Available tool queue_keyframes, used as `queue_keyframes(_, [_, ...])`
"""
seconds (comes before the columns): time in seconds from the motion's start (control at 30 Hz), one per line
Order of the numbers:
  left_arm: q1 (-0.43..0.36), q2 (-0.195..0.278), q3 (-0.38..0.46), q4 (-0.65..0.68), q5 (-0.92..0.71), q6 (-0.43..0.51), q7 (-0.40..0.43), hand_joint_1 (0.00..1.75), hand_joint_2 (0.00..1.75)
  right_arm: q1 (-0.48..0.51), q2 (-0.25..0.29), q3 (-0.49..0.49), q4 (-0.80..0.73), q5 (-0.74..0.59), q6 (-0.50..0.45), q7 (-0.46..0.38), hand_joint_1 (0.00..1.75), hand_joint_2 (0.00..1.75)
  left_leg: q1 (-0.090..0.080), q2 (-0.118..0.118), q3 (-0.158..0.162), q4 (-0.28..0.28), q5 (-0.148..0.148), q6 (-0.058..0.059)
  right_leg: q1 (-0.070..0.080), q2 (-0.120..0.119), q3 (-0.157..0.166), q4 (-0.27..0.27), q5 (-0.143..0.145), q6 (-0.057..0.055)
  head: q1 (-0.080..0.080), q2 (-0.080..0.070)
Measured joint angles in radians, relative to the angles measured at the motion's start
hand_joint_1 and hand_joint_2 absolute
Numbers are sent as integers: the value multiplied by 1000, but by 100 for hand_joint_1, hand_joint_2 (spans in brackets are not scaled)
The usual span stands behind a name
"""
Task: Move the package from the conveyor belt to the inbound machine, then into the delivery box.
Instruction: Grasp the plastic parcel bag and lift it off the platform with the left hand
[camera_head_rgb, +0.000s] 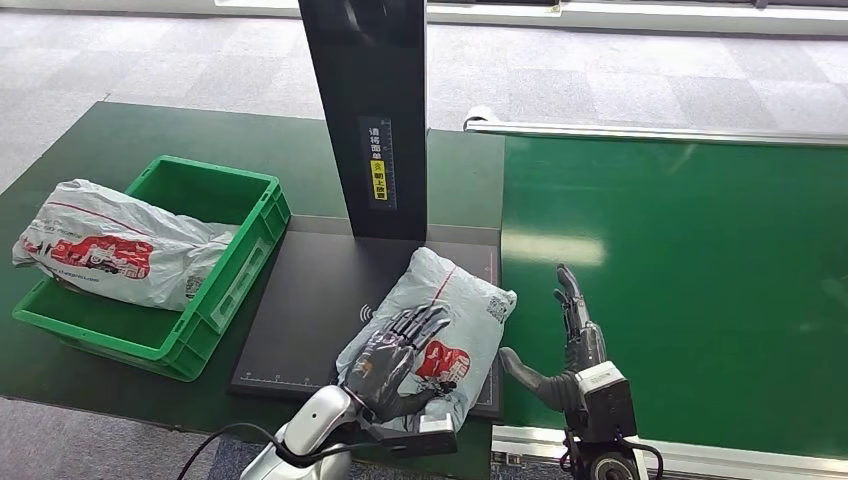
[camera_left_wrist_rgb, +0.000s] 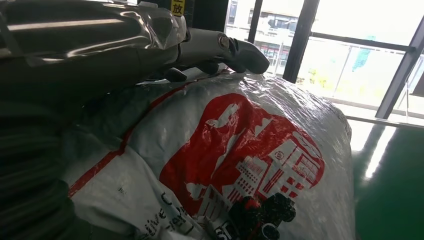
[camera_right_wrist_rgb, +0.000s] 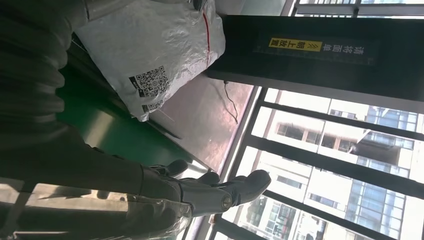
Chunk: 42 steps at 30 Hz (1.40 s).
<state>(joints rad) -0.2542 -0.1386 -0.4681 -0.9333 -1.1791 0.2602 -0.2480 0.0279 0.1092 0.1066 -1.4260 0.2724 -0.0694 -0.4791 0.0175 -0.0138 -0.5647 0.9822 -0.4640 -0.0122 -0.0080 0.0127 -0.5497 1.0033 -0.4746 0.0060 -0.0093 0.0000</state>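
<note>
the right hand (camera_right_wrist_rgb: 200, 192) reaches in with its grey thumb and darker fingers (camera_right_wrist_rgb: 172, 167) extended and apart, holding nothing. beyond it lies the white plastic package (camera_right_wrist_rgb: 150, 47), showing a printed qr code and a thin red line, resting on the dark plate of the inbound machine (camera_right_wrist_rgb: 210, 115). the machine's black column (camera_right_wrist_rgb: 320, 55) carries a yellow label. a green surface (camera_right_wrist_rgb: 110, 130) runs beside the package. windows with dark frames (camera_right_wrist_rgb: 325, 150) stand behind.

Glossy crinkled plastic package (camera_head_rgb: 440, 320); matt green plastic crate (camera_head_rgb: 215, 250)
</note>
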Motion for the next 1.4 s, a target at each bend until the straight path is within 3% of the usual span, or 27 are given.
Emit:
queue_keyframes(0.13, [-9, -2, -2, 13, -1, -1, 0, 175, 175, 0, -1, 2, 0, 0, 0, 0, 0, 175, 0, 0, 0, 0, 0, 0, 0, 0, 0, 0, 0, 0, 0, 0])
queue_keyframes(0.47, [-39, 10, 17, 10, 191, -42, -82, 175, 175, -9, -5, 7, 1, -16, -12, 2, 0, 175, 0, -1, 1, 0, 1, 0, 0, -1, 0, 0, 0, 0, 0, 0])
queue_keyframes(0.7, [-7, 66, 72, -164, 380, -60, -112, 175, 175, 7, -14, 7, 0, -48, -44, -4, 0, 175, 0, 1, -3, 0, 1, 0, 0, 0, -6, 0, 1, 0, 0, 0])
queue_keyframes(0.97, [15, 108, 149, -327, 479, -37, -159, 175, 175, 20, -26, 7, 0, -70, -60, -8, 0, 175, 0, 1, -8, 0, 1, -1, 0, 0, -10, 0, 1, 0, 0, 0])
queue_keyframes(1.17, [26, 121, 196, -402, 578, 63, -223, 175, 175, 28, -31, 7, -1, -82, -83, -8, 0, 175, 0, 1, -8, 0, 1, -1, 0, 0, -11, 0, 1, 0, 0, 0])
queue_keyframes(1.4, [22, 150, 341, -517, 651, 186, -261, 175, 175, 50, -37, 7, -3, -92, -117, -9, 0, 175, 1, 1, -8, 0, 1, -1, 1, 1, -12, 0, 0, -1, 0, 0])
